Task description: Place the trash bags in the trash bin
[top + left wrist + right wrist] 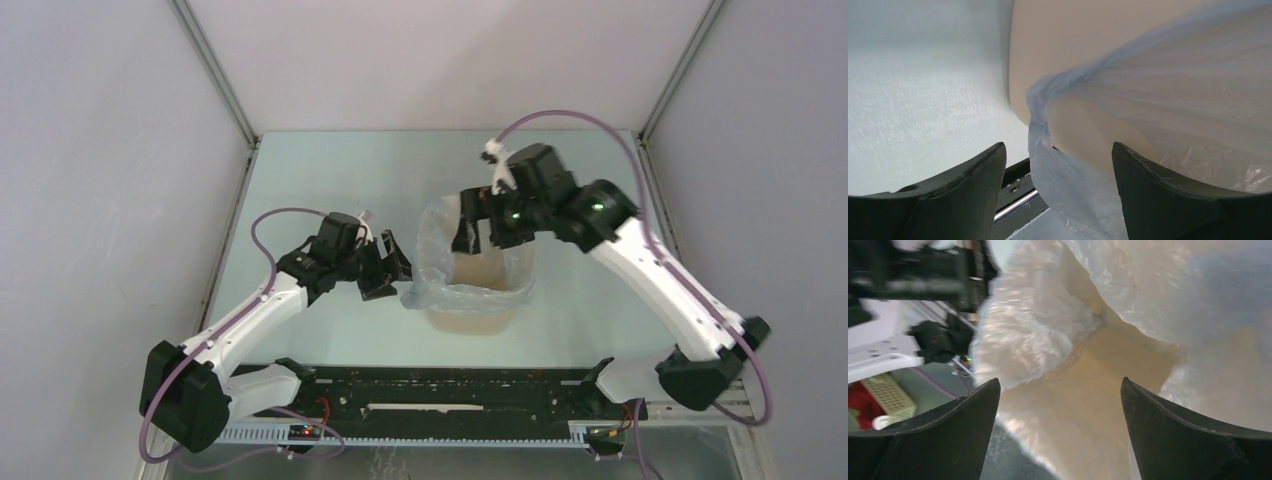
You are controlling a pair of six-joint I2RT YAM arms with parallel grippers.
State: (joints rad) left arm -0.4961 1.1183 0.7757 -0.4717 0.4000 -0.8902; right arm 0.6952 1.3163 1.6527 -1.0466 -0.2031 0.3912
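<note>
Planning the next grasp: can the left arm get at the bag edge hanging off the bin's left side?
Probably yes. The left gripper is open right beside the trash bin, and a hanging fold of the trash bag appears to sit between its jaws. Nothing visible blocks it.

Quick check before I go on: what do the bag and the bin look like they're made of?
The trash bag: thin plastic film, probably polyethylene, pale blue-grey and glossy. It wrinkles, and the bin's colour shows through it. The trash bin: smooth beige plastic that looks rigid, with an even, unmarked wall holding its curve.
</note>
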